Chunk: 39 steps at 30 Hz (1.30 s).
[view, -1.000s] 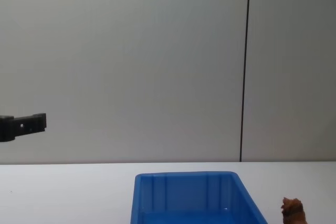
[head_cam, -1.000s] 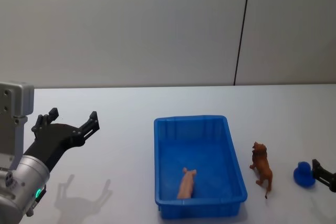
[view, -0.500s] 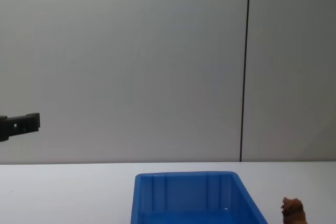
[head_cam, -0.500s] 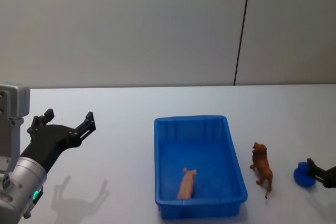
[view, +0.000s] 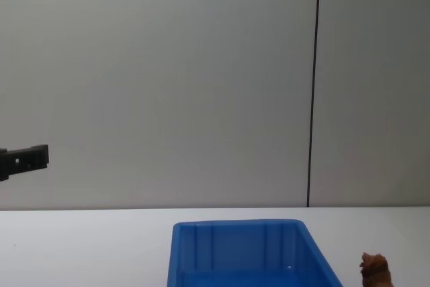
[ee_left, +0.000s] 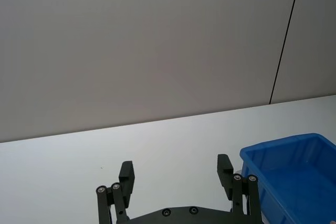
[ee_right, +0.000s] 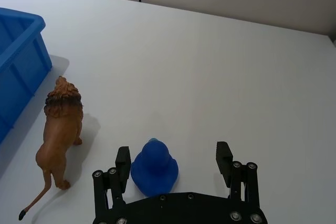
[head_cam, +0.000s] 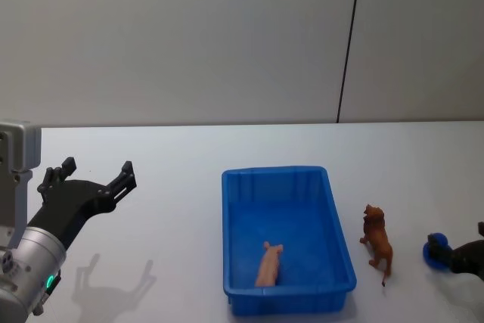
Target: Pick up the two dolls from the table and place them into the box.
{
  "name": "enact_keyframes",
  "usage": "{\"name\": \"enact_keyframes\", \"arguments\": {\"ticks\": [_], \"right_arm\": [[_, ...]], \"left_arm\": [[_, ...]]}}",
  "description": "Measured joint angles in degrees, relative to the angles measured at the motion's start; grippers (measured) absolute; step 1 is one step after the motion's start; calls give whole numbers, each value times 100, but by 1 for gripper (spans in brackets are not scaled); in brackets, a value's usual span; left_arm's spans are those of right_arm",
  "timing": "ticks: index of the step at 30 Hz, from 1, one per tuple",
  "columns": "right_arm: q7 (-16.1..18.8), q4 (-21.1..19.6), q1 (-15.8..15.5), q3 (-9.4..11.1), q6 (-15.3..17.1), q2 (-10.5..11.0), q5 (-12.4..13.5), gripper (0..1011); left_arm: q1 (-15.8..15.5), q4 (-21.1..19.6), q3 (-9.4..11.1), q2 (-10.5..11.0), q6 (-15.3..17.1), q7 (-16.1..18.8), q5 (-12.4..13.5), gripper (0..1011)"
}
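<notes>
The pale pink doll (head_cam: 268, 265) lies inside the blue box (head_cam: 333, 217), near its front wall. The reddish-brown doll (head_cam: 376, 241), a lion, stands on the white table (head_cam: 166, 187) just right of the box; it shows again as the lion (ee_right: 60, 129) beside the box's corner (ee_right: 21, 40). My right gripper (ee_right: 173, 158) is open, low over the table to the lion's right, by the table's right edge (head_cam: 460, 256). My left gripper (head_cam: 94, 172) hangs open and empty above the table, well left of the box, with the same gripper (ee_left: 176, 171) facing the grey wall behind the table.
A small blue figure (ee_right: 154, 165) sits on the table between my right gripper's open fingers (head_cam: 437, 251), right of the lion. A grey wall with a dark vertical seam (head_cam: 348, 43) rises behind the table. Bare tabletop lies between the left gripper and the box.
My left gripper has drawn back slightly to the left. My right gripper has come down near the blue figure. The dolls have not moved.
</notes>
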Motion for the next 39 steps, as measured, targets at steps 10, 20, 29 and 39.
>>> {"name": "enact_keyframes", "arguments": {"ticks": [10, 20, 29, 39], "right_arm": [[152, 372, 238, -72, 68, -154, -104, 1001], [218, 660, 376, -135, 168, -289, -149, 1001], [233, 787, 420, -175, 221, -357, -167, 1001], [246, 856, 449, -196, 235, -398, -172, 785]], "left_arm": [[5, -7, -1, 5, -6, 10, 0, 1001], [9, -8, -1, 7, -6, 17, 0, 1001], [10, -8, -1, 7, -6, 17, 1, 1001], [10, -8, 0, 7, -6, 17, 1, 1001]]}}
